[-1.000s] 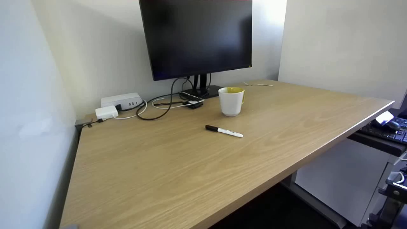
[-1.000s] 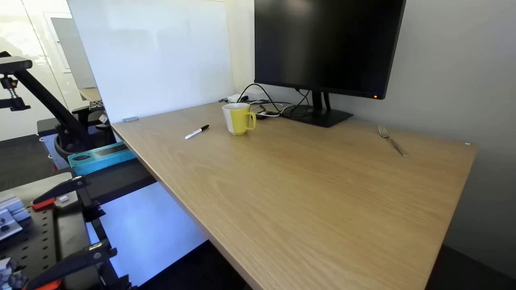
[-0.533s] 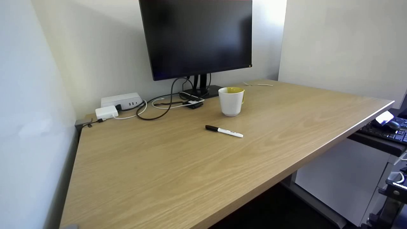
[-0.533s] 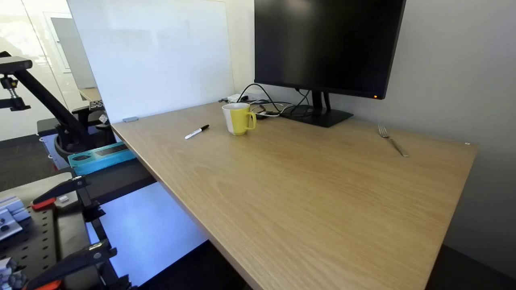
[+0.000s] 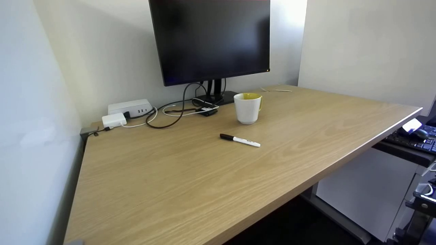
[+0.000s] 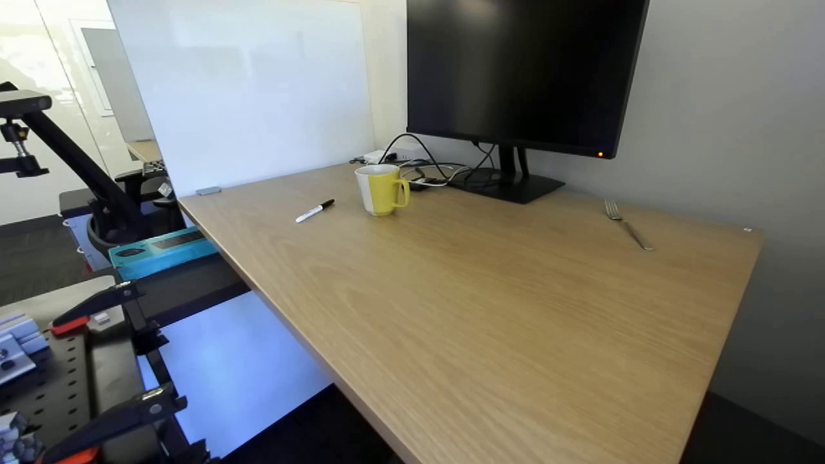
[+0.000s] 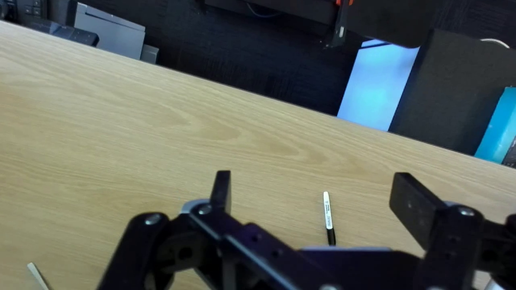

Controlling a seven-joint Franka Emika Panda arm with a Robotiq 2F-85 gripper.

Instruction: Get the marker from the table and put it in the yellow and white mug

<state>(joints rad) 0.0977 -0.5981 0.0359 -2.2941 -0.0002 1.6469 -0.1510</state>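
The marker (image 5: 240, 140), white with a black cap, lies flat on the light-wood table (image 5: 163, 177) in both exterior views (image 6: 314, 211). The yellow and white mug (image 5: 247, 109) stands upright just behind it, and its yellow side and handle show in an exterior view (image 6: 381, 191). My gripper (image 7: 312, 181) shows only in the wrist view. Its fingers are wide apart with nothing between them. It is above the table, and the marker (image 7: 328, 215) appears lower down, between the fingers in the picture. The mug does not show in the wrist view.
A monitor (image 5: 214, 41) stands at the back wall with loose black and white cables (image 5: 167, 126) and white adapters (image 5: 114, 120) beside it. A fork (image 6: 626, 224) lies on the far side of the table. A whiteboard panel (image 6: 258, 84) borders one side.
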